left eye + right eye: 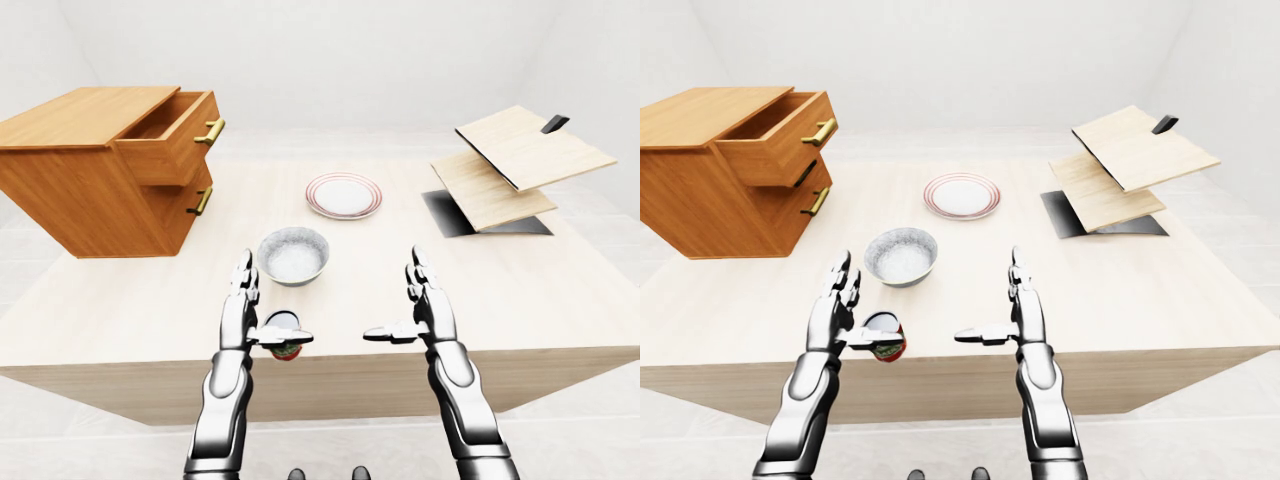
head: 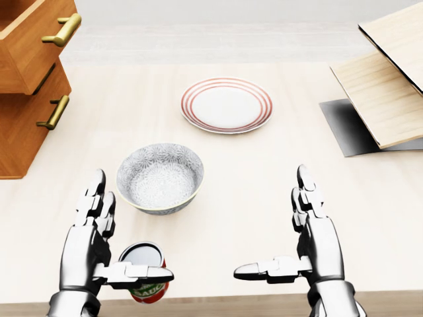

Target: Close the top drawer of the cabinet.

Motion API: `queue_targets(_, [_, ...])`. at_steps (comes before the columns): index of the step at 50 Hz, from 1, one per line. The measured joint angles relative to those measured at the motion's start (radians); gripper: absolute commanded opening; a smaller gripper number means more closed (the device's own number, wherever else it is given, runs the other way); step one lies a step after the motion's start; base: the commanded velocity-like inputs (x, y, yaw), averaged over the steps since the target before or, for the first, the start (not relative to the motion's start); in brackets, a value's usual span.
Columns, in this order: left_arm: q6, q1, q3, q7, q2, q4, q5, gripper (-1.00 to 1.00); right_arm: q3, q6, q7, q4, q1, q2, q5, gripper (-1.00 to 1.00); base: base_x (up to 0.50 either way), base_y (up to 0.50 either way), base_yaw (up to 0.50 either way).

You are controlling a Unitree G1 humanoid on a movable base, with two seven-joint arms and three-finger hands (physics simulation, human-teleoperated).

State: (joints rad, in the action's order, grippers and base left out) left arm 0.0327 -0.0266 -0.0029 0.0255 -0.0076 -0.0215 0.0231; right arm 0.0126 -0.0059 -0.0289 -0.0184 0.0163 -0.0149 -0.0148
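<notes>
A wooden cabinet (image 1: 75, 185) stands at the table's left in the left-eye view. Its top drawer (image 1: 170, 135) is pulled out, with a brass handle (image 1: 211, 131) on its face; the lower drawer (image 1: 192, 205) sits almost flush. My left hand (image 1: 256, 315) and right hand (image 1: 405, 308) hover open above the table's near edge, fingers straight and thumbs pointing inward, well below and to the right of the cabinet. Neither hand holds anything. A red can (image 2: 144, 281) stands just under my left thumb.
A patterned grey bowl (image 2: 160, 177) sits between my hands and a red-rimmed plate (image 2: 227, 105). At the right, tilted wooden boards (image 1: 520, 160) rest over a dark mat (image 1: 448, 213). The pale wooden table (image 1: 560, 290) ends just below my hands.
</notes>
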Motion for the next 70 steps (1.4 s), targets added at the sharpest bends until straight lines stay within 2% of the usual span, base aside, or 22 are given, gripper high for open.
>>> queue_targets(3, [-0.006, 0.007, 0.011, 0.005, 0.005, 0.008, -0.005, 1.0, 0.008, 0.001, 0.0, 0.011, -0.006, 0.0, 0.009, 1.0, 0.0, 0.0, 0.0])
queue_targets(14, [0.011, -0.005, 0.018, -0.003, 0.015, -0.037, -0.049, 1.0, 0.013, 0.001, -0.008, -0.029, 0.001, 0.003, 0.037, 1.0, 0.0, 0.0, 0.0])
queue_targets(20, [0.0, -0.018, 0.031, 0.0, 0.017, -0.118, -0.028, 1.0, 0.021, 0.045, -0.009, -0.116, 0.006, 0.004, 0.068, 1.0, 0.0, 0.0, 0.0])
queue_targets(24, [-0.022, -0.029, 0.04, 0.005, 0.019, -0.209, -0.008, 1.0, 0.03, 0.093, -0.008, -0.192, 0.004, 0.0, 0.091, 1.0, 0.0, 0.0, 0.0])
queue_targets(29, [-0.065, -0.038, 0.049, 0.013, 0.024, -0.316, 0.007, 1.0, 0.042, 0.093, -0.005, -0.295, -0.003, -0.005, 0.116, 1.0, 0.0, 0.0, 0.0])
queue_targets(34, [-0.12, -0.035, 0.061, 0.017, 0.028, -0.408, 0.019, 1.0, 0.046, 0.093, 0.001, -0.403, -0.012, -0.013, 0.124, 1.0, 0.0, 0.0, 0.0])
queue_targets(53, [-0.12, 0.011, 0.111, 0.003, 0.039, -0.641, 0.052, 1.0, 0.072, 0.093, 0.02, -0.659, -0.061, -0.018, 0.156, 1.0, 0.0, 0.0, 0.0])
queue_targets(70, [-0.12, 0.034, 0.107, -0.004, 0.05, -0.826, 0.03, 1.0, 0.083, 0.093, 0.04, -0.812, -0.103, -0.036, 0.171, 1.0, 0.0, 0.0, 0.0])
